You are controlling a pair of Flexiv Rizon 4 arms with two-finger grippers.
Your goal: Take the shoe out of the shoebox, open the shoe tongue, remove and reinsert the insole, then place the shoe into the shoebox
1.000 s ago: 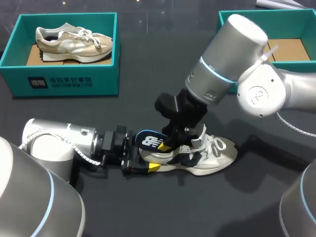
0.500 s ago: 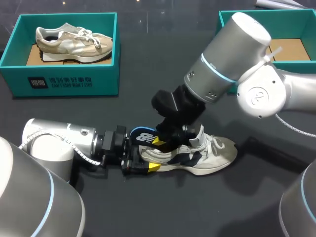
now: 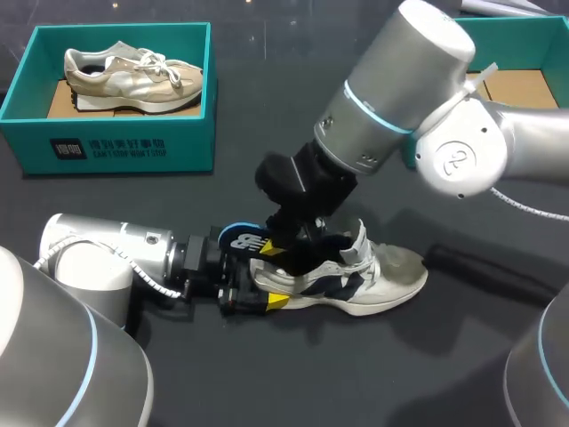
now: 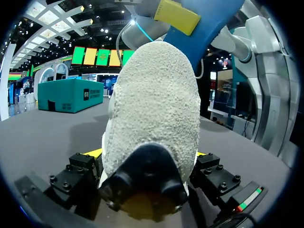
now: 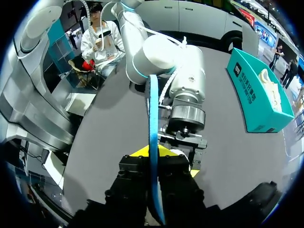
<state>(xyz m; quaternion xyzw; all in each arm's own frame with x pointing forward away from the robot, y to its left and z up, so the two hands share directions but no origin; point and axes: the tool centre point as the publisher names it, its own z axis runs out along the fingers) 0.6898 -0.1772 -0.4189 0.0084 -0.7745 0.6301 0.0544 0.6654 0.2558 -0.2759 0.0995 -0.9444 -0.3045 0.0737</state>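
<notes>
Bright, even light falls from overhead onto the dark table (image 3: pixel 356 382). The right arm (image 3: pixel 400 80) throws a soft shadow beside the shoe (image 3: pixel 396 271) (no hard edge to it), and pale glare sits along the arm's silver shell.

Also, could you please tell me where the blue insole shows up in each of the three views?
Head view: insole juts over the heel of the shoe, held by the right tool.
Left wrist view: insole rises above the heel.
Right wrist view: insole edge-on, a thin blue strip in the tool's grip.
Shared landmark: the right tool clamped on it.
</notes>
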